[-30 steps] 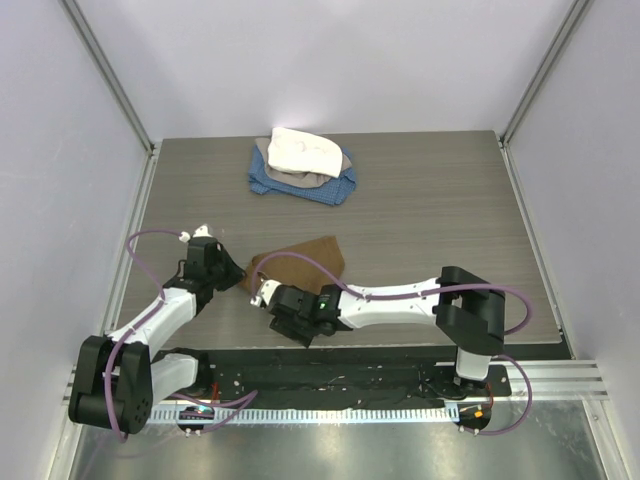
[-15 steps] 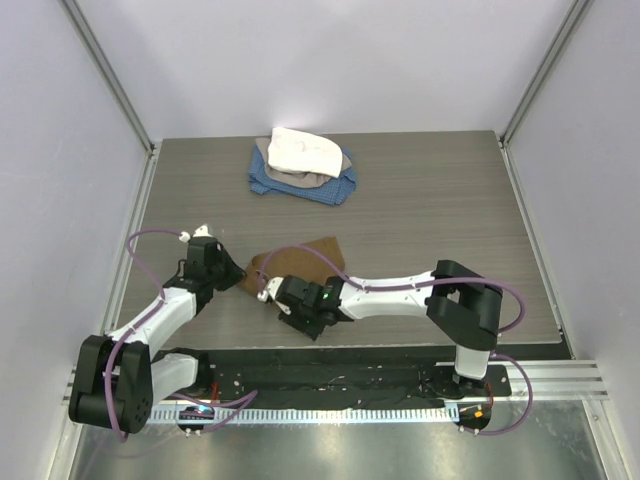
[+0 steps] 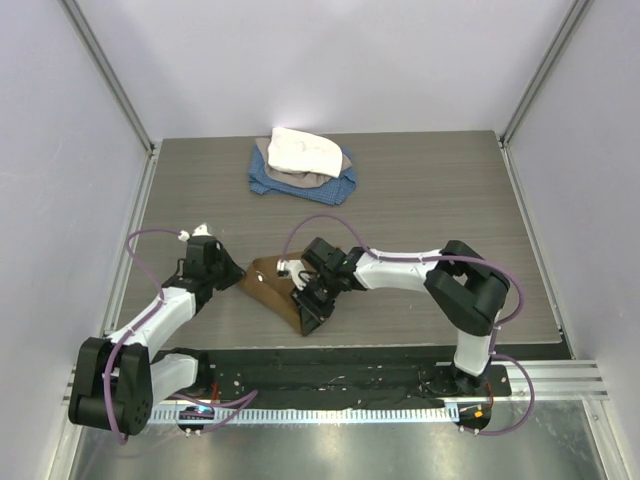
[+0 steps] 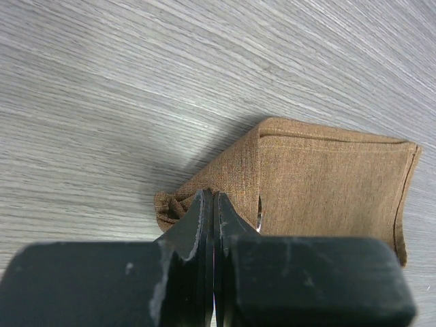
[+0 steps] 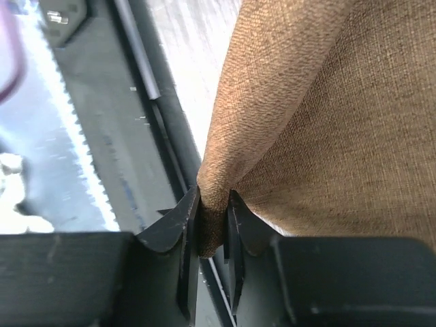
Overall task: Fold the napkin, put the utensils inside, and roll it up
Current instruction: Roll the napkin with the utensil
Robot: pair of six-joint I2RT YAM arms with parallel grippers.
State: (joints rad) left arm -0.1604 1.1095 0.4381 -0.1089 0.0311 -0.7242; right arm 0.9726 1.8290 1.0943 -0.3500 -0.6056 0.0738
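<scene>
The tan-brown napkin (image 3: 272, 288) lies folded near the table's front edge, between my two grippers. My left gripper (image 3: 238, 274) is shut at its bunched left corner and seems to pinch the cloth (image 4: 327, 184). My right gripper (image 3: 306, 312) is shut on a thick fold of the napkin (image 5: 340, 122) at its near tip, over the front rail. In the left wrist view a thin shiny sliver (image 4: 259, 216) shows at a fold edge, possibly the spoon. The rest of the spoon is hidden.
A white cloth (image 3: 300, 150) lies on a blue cloth (image 3: 305, 188) at the back middle of the table. The black front rail (image 3: 340, 375) runs just below the napkin's near tip and shows in the right wrist view (image 5: 136, 136).
My right arm turned its gripper nearly in place. Its gripper now holds the napkin's fold at the front edge. The napkin's far flap came toward the front. My left gripper has not moved.
</scene>
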